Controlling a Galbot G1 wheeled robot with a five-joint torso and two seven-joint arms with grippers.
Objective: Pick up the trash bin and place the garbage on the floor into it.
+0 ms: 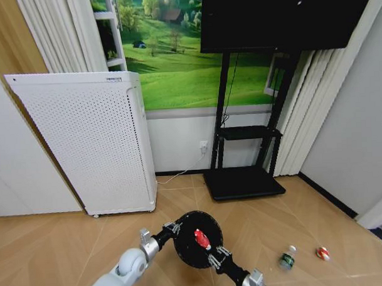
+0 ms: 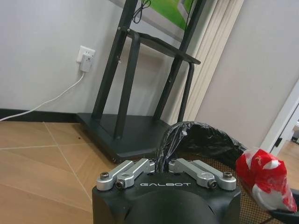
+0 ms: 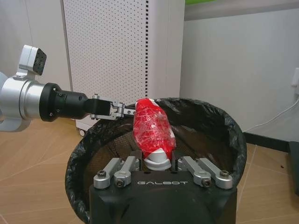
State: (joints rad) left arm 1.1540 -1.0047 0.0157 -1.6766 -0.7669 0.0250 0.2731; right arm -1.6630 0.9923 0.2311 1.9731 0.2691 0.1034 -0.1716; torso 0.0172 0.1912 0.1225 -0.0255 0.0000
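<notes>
Floor (image 1: 69, 241) below; right claw (image 3: 159, 161) grips scrap (image 3: 153, 130).

A: The trash bin (image 3: 117, 140) looks like black wire mesh, lined with a thin, crinkled, glossy black plastic bag (image 3: 215, 116).

B: And the red-and-white scrap (image 3: 153, 128) over it?

A: Shiny, crumpled plastic wrap, gripped in the right gripper (image 3: 159, 164). That gripper's linkages are brushed bare metal on a matt black housing; the left gripper (image 2: 164, 168) looks the same, pinching the bag at the rim.

B: The floor (image 1: 50, 242)?

A: Smooth tan wood with a soft sheen. On it, a clear plastic bottle (image 1: 286, 258) with a white cap, and a glossy red can (image 1: 322, 253).

B: The tall appliance (image 1: 91, 146)?

A: Matt white, perforated on the front.
</notes>
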